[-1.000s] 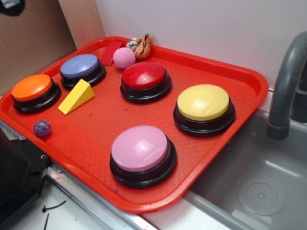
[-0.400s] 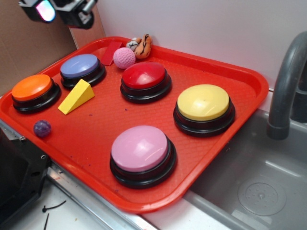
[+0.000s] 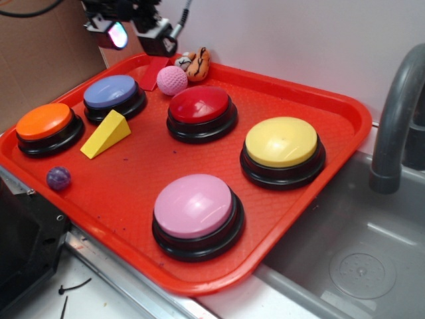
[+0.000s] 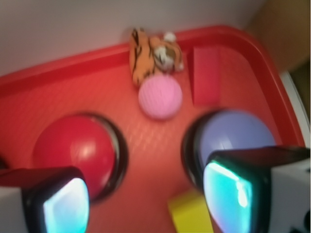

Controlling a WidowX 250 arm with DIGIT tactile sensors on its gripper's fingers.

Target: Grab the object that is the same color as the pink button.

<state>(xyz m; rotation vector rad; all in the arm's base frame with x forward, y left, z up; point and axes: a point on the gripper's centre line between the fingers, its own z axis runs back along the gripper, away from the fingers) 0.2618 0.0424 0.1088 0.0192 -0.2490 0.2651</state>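
At the far left of the red plastic tray, near its back rim: the small pink dimpled ball, sitting free on the tray floor. It matches the large pale-pink domed push button on a black base, which is at the near edge, well apart from it.

Around the ball:
- orange striped plush tiger toy just behind it, touching or nearly so (wrist view is blurred, can't tell which)
- flat red rectangular block just to its left
- red-topped round button near side, to the right
- blue-purple-topped round button near side, to the left
- yellow wedge block further toward the near edge

Gripper hangs above the tray's far-left corner, beside the ball and higher than it, not touching anything. Jaws spread wide, nothing between them; in the wrist view the two fingers frame the lower corners and the ball sits in the gap ahead of them.

Step, as I read it: approach phase, grasp not yet begun.

Next move probably calls for:
- shifting toward the ball until it's centred between the fingers
- descending straight down with the jaws kept apart
- picking a closing axis that clears the tiger and the red block, since both crowd the ball
- closing gently, because a round ball may roll off if one finger lands first
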